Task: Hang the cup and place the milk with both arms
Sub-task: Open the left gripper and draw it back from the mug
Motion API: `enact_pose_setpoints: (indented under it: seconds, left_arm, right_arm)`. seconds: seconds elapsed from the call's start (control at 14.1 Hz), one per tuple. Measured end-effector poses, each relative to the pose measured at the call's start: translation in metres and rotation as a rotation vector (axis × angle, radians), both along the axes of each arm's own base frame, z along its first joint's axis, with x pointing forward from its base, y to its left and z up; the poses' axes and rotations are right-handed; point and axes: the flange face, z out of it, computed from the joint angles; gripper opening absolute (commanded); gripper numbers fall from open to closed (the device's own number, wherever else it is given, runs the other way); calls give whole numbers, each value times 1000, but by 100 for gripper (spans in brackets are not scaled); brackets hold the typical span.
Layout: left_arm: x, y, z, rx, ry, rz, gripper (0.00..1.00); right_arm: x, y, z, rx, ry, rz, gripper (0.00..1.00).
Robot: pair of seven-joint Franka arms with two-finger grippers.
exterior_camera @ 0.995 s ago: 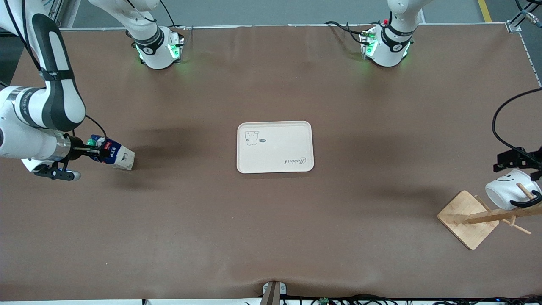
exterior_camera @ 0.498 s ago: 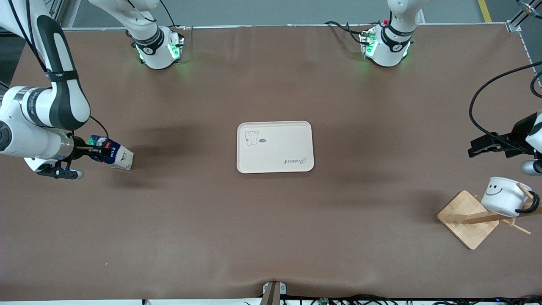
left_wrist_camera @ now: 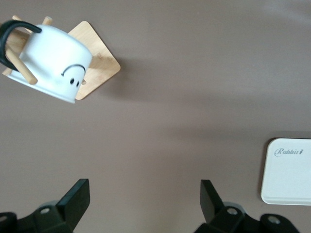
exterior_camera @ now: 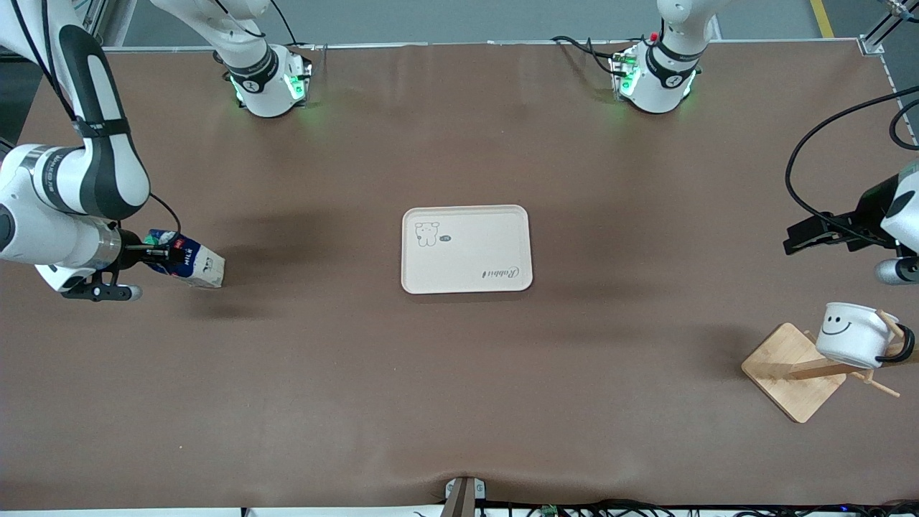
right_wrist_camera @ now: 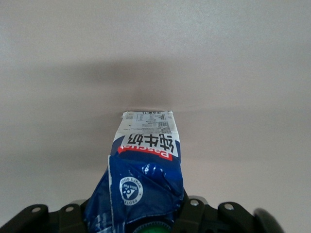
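Observation:
The cup (exterior_camera: 853, 334) hangs by its black handle on a peg of the wooden rack (exterior_camera: 790, 373) at the left arm's end of the table. It also shows in the left wrist view (left_wrist_camera: 53, 63). My left gripper (exterior_camera: 798, 239) is open and empty, up in the air and apart from the cup; in its wrist view (left_wrist_camera: 143, 199) only bare table lies between the fingers. My right gripper (exterior_camera: 164, 253) is shut on the dark blue top of the milk (exterior_camera: 190, 263), which is tilted low at the right arm's end. The milk fills the right wrist view (right_wrist_camera: 146, 165), with the gripper (right_wrist_camera: 146, 216) closed round it.
A cream tray (exterior_camera: 467, 276) with a small bear drawing lies at the table's middle; a corner of the tray shows in the left wrist view (left_wrist_camera: 289, 170). The rack's square base (left_wrist_camera: 99, 60) stands near the table's edge. Brown table surface lies between the milk and the tray.
My left gripper let go of the cup and drew up and away from it; the cup now hangs on the rack peg. My right gripper with the milk has barely moved.

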Motion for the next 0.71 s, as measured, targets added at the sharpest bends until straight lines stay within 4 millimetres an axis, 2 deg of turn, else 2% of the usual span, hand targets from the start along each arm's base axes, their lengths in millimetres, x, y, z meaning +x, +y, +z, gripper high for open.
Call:
enact_pose_setpoints:
  seconds: [0.07, 0.14, 0.5, 0.71]
  left_arm:
    - [-2, -3, 3, 3, -3, 1, 100]
    - [-4, -4, 7, 6, -6, 1, 100]
    - [-7, -8, 9, 6, 6, -6, 100]
    - [-19, -34, 30, 24, -28, -38, 100]
  right_arm:
    - [0, 0, 0, 0, 0, 1, 27]
    - [0, 0, 0, 0, 0, 1, 31]
    - [0, -1, 0, 1, 0, 1, 42]
    - [0, -1, 0, 1, 0, 1, 55]
